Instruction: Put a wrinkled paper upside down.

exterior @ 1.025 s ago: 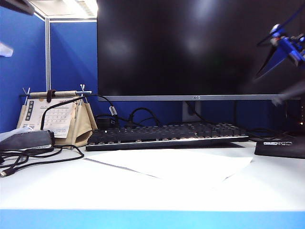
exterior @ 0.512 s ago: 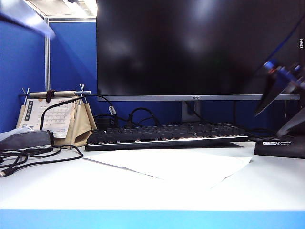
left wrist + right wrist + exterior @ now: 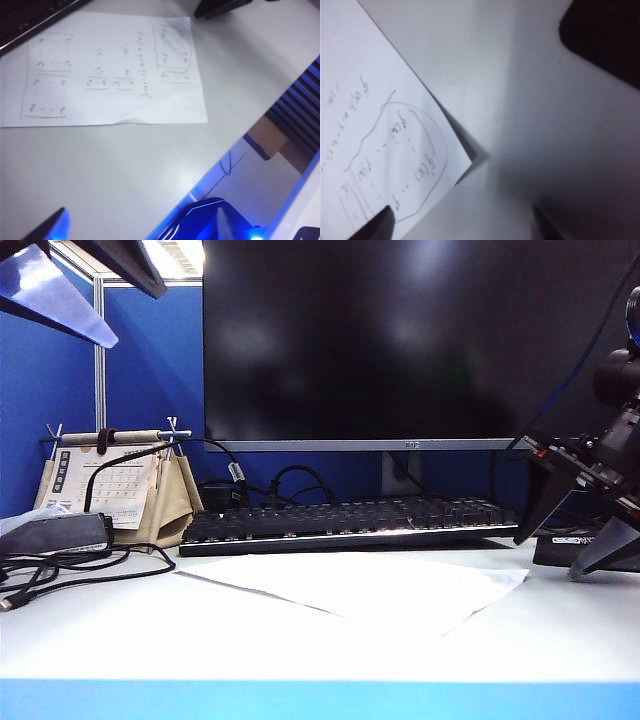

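paper first: we see the wrinkled paper, a large thin white sheet with faint grey handwritten marks, lying flat on the white desk just in front of the long black keyboard. its long axis runs across the desk, roughly along the keyboard, and one corner points toward the right gripper. in the left wrist view the sheet shows its written side up, with the lines of writing running across its short side, and a light crease near one long edge.

our right gripper hangs low at the right of the exterior view, just above the desk and beside the paper's right corner, apart from it. its two dark fingers stand spread wide with nothing between them; in the right wrist view the fingertips frame the corner of the sheet.

our left gripper sits high at the upper left, well apart from the paper. we cannot tell whether its fingers are parted or closed.

a big black monitor stands behind the keyboard.
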